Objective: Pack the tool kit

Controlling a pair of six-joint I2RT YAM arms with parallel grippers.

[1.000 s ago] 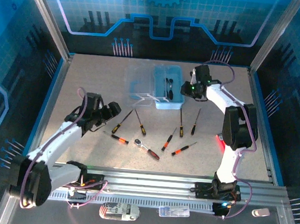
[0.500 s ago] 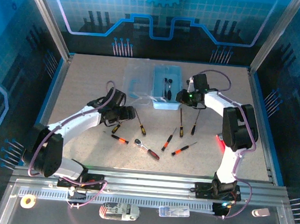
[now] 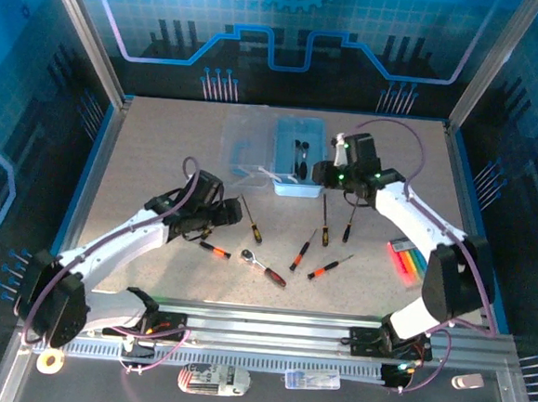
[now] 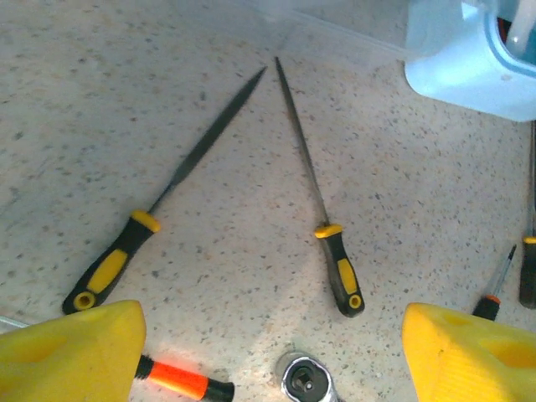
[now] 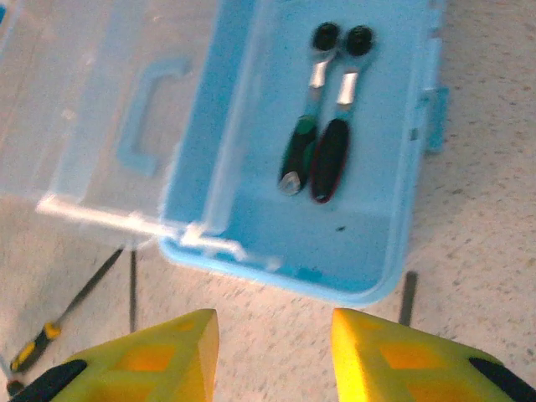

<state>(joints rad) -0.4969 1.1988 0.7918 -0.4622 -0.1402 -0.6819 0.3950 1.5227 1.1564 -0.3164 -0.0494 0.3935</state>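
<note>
The tool kit's pale-blue box [image 3: 289, 177] lies open at the table's back, its clear lid [image 3: 243, 148] folded out to the left. Two ratchet wrenches [image 5: 322, 151] lie inside the box [image 5: 368, 243]. My right gripper [image 5: 272, 352] hovers open and empty at the box's right edge. My left gripper [image 4: 268, 360] is open low over two yellow-handled files [image 4: 339, 268] [image 4: 109, 268], with a ratchet head [image 4: 306, 381] and an orange handle [image 4: 176, 381] between its fingers. Both grippers [image 3: 219, 214] [image 3: 327, 174] also appear from above.
More tools lie loose in front of the box: a ratchet [image 3: 262, 264], an orange-handled screwdriver [image 3: 214, 248] and several thin screwdrivers [image 3: 302, 250] [image 3: 350, 219] [image 3: 329, 267]. A striped coloured object [image 3: 409, 260] lies at the right. Metal frame posts border the table.
My left gripper swung right and now sits over the files and ratchet. My right gripper rose beside the box's right edge, jaws wider, elbow swung right.
</note>
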